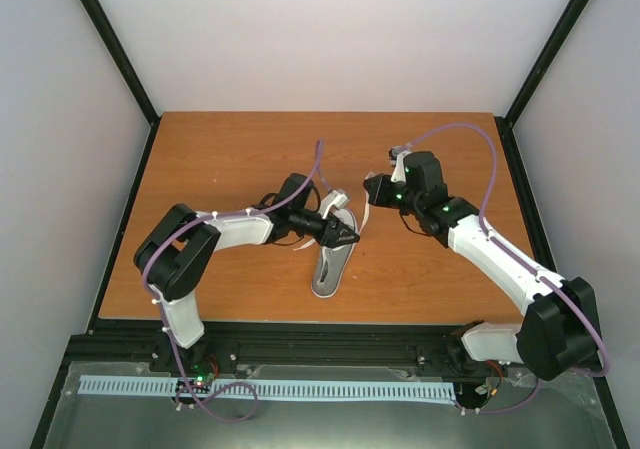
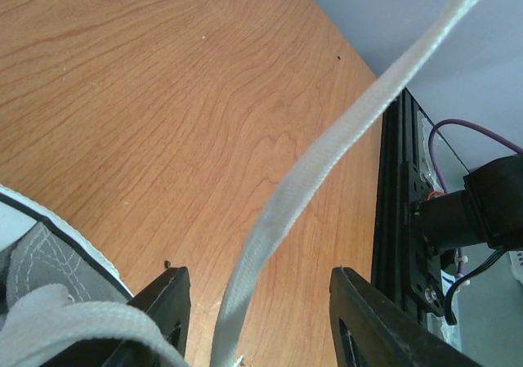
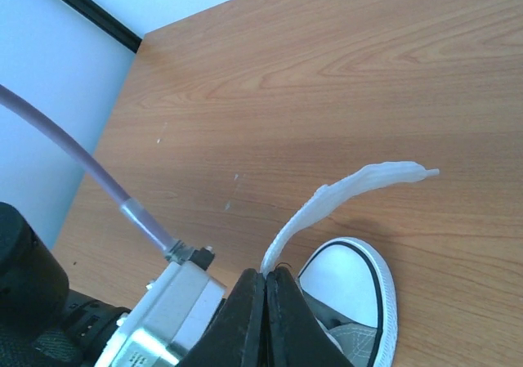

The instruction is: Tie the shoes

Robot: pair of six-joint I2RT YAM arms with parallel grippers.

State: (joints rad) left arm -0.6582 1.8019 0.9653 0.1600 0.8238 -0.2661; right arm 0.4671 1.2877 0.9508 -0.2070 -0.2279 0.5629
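The grey shoe with white sole lies mid-table, toe toward the back. My left gripper hovers over its laced part, jaws open. In the left wrist view a white lace runs up loosely through the left gripper, touching neither finger; the shoe's grey side shows at lower left. My right gripper sits just behind the toe. In the right wrist view that gripper is shut on a white lace, whose free end sticks out above the white toe cap.
The orange-brown wooden table is boxed in by white walls with black frame posts. A black rail and the right arm's base border the near edge. Purple cables arc over both arms.
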